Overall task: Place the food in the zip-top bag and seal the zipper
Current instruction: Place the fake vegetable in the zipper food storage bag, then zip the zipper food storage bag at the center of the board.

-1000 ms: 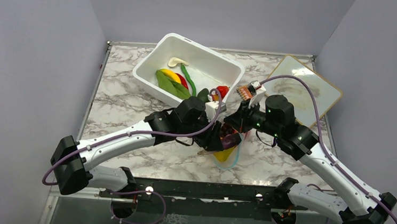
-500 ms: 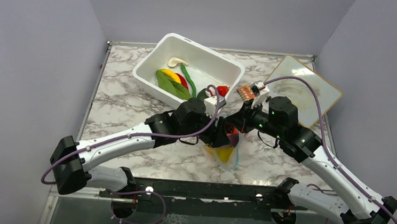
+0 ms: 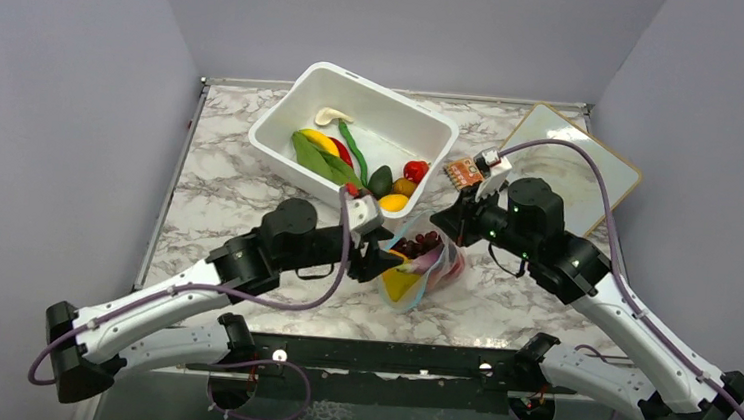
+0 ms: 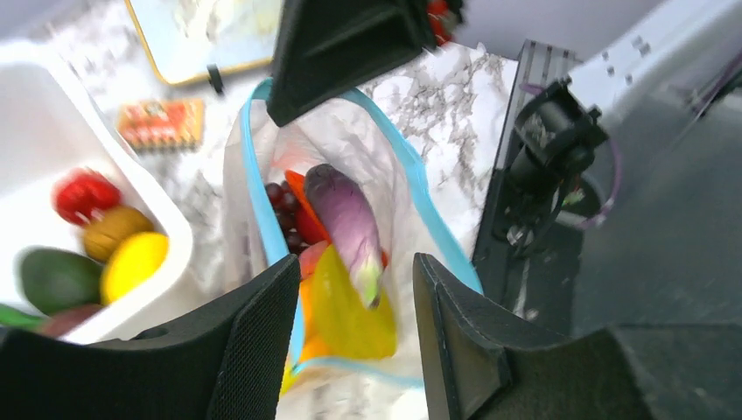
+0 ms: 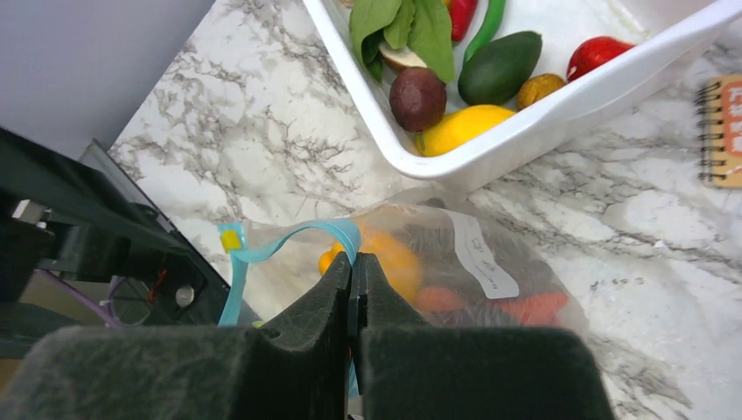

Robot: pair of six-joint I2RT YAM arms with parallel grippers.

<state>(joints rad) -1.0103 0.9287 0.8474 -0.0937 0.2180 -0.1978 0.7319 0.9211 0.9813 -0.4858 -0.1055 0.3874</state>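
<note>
The clear zip-top bag (image 3: pixel 424 267) lies on the marble between my grippers, mouth open. Inside are a purple eggplant (image 4: pixel 348 219), a yellow pepper (image 4: pixel 350 319), dark grapes (image 4: pixel 280 206) and orange and red pieces. The light blue zipper (image 4: pixel 261 201) rims the mouth. My right gripper (image 5: pixel 356 261) is shut on the zipper strip (image 5: pixel 297 234) and holds that edge up; it also shows in the top view (image 3: pixel 447 223). My left gripper (image 4: pixel 356 262) is open and empty, just above the bag's near end, and also shows in the top view (image 3: pixel 376 263). More food (image 3: pixel 352 158) lies in the tub.
The white tub (image 3: pixel 377 90) stands behind the bag, holding a lemon (image 5: pixel 464 127), an avocado (image 5: pixel 499 68), green leaves and red pieces. A small orange spiral notebook lies right of it. A framed board (image 3: pixel 577 171) lies at back right. The table's front rail is close to the bag.
My left arm has risen and turned at the bag's mouth, with jaws open. The eggplant now lies in the bag. My right gripper still holds the zipper.
</note>
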